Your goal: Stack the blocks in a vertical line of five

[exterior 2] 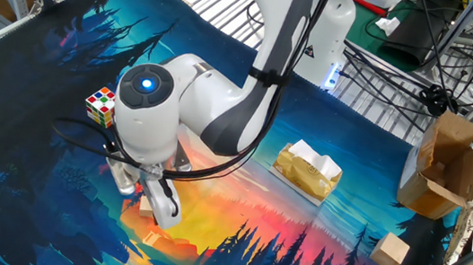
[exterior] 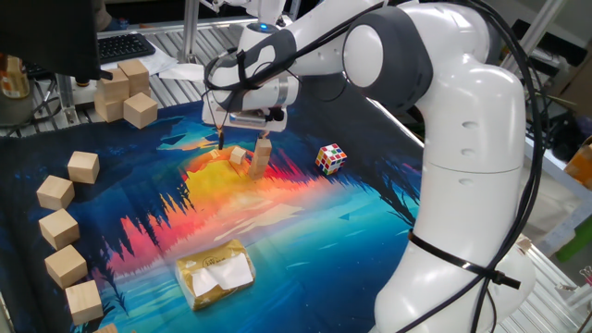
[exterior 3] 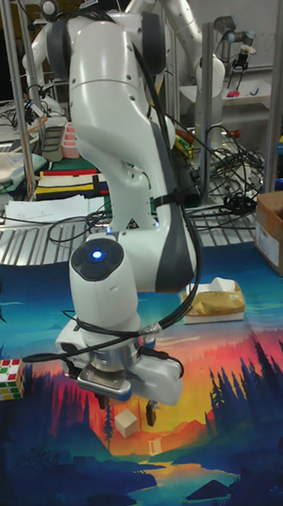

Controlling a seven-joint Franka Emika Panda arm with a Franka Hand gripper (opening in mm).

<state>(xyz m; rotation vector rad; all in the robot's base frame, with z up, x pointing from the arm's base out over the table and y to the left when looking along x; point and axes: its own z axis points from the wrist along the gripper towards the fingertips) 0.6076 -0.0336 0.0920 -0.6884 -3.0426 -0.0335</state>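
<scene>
1. A multicoloured puzzle cube (exterior: 331, 158), a tan packet (exterior: 215, 272) and large pale wooden cubes (exterior: 57, 228) lie well apart on the painted mat (exterior: 305, 240).
2. The small tan wooden block stack (exterior: 262, 156) stands upright, long axis vertical, mid-mat, beside a tilted loose block (exterior: 239, 156).
3. The gripper (exterior: 245, 132) hangs above with its jaws spread, holding nothing.

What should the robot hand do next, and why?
Probably drop down around the loose small block and close on it: the gripper hangs open and empty above it, and the stack beside it looks short of five.
</scene>
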